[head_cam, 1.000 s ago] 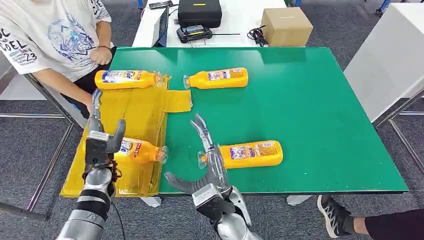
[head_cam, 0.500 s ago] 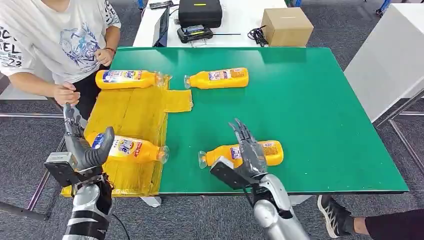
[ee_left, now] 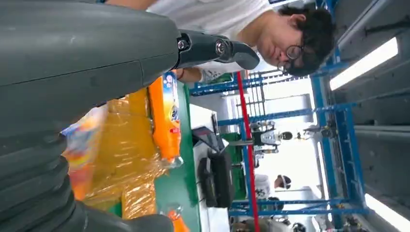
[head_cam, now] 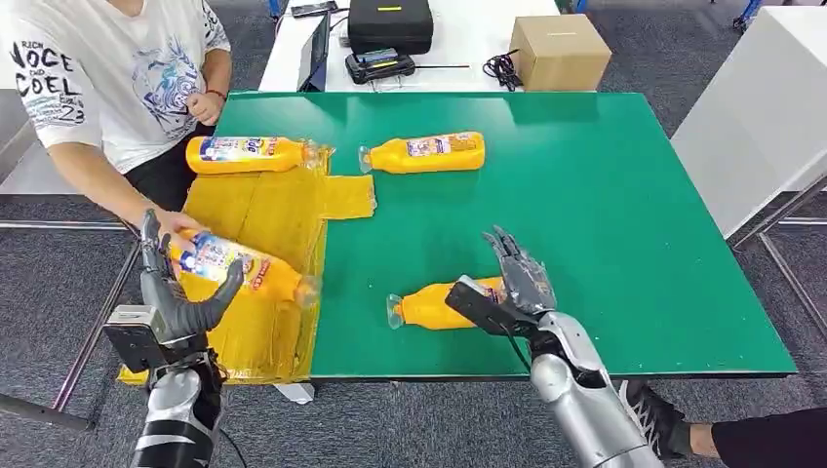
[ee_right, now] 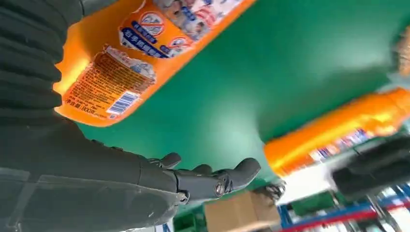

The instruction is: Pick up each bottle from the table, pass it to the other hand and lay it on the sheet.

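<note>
- Setting: a green table stands on grey carpet, with a white table beyond its far edge carrying one cardboard box and one black case.
- Sheet: one yellow sheet covers the left end of the green table and hangs over its left and near edges.
- Bottles: four orange bottles, all lying on their sides or held close to level.
- First bottle: lies at the far end of the sheet.
- Second bottle: lies on the bare green, just right of the sheet's far corner.
- Third bottle: tilted over the near part of the sheet, its base end in a person's hand.
- Fourth bottle: lies near the table's front edge, right of the sheet.
- Left hand: fingers spread and upright beside the third bottle, thumb above it; holds nothing.
- Right hand: fingers extended over the base end of the fourth bottle, not closed around it.
- People: one in a white printed shirt, at the far left corner; another's leg and shoe show at the near right.
</note>
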Controlling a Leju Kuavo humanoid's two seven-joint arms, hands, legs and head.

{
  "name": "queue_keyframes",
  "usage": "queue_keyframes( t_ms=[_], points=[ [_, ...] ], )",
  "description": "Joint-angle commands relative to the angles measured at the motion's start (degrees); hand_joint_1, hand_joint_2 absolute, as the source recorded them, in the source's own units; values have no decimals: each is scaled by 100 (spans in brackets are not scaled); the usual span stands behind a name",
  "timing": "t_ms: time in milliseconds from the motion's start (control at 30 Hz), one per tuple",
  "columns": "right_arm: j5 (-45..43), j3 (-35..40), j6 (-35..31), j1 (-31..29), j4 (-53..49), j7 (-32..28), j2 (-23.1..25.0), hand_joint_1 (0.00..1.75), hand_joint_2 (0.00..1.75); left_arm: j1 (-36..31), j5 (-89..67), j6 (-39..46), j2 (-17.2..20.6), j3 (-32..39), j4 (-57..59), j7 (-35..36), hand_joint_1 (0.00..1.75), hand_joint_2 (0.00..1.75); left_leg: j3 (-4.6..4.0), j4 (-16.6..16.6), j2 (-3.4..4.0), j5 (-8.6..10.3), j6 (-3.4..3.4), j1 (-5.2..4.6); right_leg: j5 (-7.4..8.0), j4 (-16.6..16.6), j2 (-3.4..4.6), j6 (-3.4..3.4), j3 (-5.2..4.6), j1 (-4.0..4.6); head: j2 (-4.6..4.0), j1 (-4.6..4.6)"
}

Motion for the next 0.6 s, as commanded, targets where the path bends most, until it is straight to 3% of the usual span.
queue_keyframes(
  t_ms=[33, 333, 533, 600],
  points=[
    [-135, 387, 467, -1085, 1543, 135, -186, 0, 175, -270, -21, -75, -30, -163, 665, 18, 0, 175, 10, -1, 8, -2, -6, 2, 0, -3, 6, -7, 9, 3, 0, 0],
    [-286, 519, 755, -1320, 1875, 102, -219, 0, 175, -356, -34, -98, -31, -229, 762, 25, 0, 175, 24, 0, -1, -3, -8, 9, -3, -6, -4, -9, 24, 9, 0, 0],
    [-985, 865, 1552, -1808, 2390, -258, -442, 0, 175, -538, -4, -161, -25, -375, 979, 28, 0, 175, 22, 1, -2, -2, -8, 9, -2, -5, -6, -10, 23, 9, 0, 0],
    [-1102, 980, 1543, -1901, 2460, -277, -470, 0, 175, -567, 20, -134, -14, -405, 1006, 24, 0, 175, 22, 4, -2, -2, -9, 8, -2, -3, -6, -10, 23, 9, 0, 0]
  ],
)
